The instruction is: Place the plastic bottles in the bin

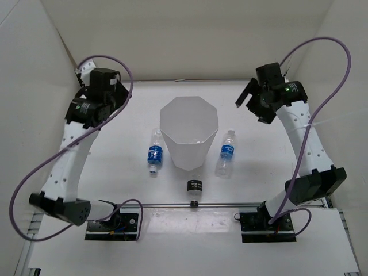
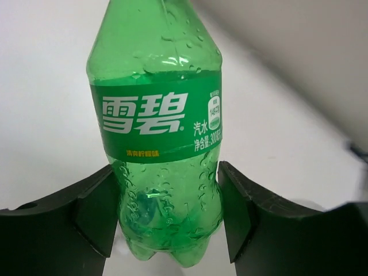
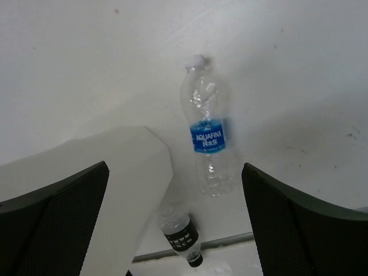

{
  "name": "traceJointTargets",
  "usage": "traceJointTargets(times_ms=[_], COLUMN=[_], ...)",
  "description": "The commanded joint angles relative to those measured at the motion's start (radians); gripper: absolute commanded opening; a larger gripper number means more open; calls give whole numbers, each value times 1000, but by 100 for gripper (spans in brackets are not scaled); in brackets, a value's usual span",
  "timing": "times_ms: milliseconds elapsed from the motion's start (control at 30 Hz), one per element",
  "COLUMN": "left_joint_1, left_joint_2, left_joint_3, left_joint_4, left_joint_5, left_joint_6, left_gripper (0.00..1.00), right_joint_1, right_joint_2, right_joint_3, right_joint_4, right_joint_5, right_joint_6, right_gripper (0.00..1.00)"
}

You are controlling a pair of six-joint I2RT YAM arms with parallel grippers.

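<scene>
The left hand is closed on the green bottle. Its two dark fingers press against the bottle's lower body from either side, just under the green label with white lettering. Droplets cling inside the bottle's clear green wall. In the overhead view the left arm reaches to the upper left of the frame, and the green bottle is hidden beneath it there.

The right hand stands wide apart at the upper right of the overhead view, with nothing between its fingers.

The bin stands upright in the middle of the white surface, its eight-sided rim open to the camera. The first blue-label bottle lies on the surface just beside the bin, on its left in the frame. The second blue-label bottle lies just beside it on the right, white cap toward the upper edge. Neither hand touches them.

A small bottle with a black label lies just below the bin in the frame. Its dark cap is at the thin metal rail that crosses the lower part of the surface.
</scene>
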Motion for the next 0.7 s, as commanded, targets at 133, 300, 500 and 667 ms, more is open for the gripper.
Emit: traceJointTargets(times_ms=[133,300,500,667], left_joint_1=[-140,-286,-438,-485], left_joint_2=[-79,18,61,61], left_joint_3=[46,66,48,78], left_joint_4=[296,296,306,271], left_joint_5=[308,368,358,289], left_joint_6=[217,326,401,420], left_gripper=[70,72,92,100], right_joint_1=[-89,-100,-91,-81], right_joint_2=[53,163,216,295], right_joint_3=[-296,-361,-390,-390], right_joint_4=[61,121,155,164], right_joint_5=[-318,-442,-388,-358], right_joint_6=[-9,-81,-101,-110], right_gripper=[100,100,100,100])
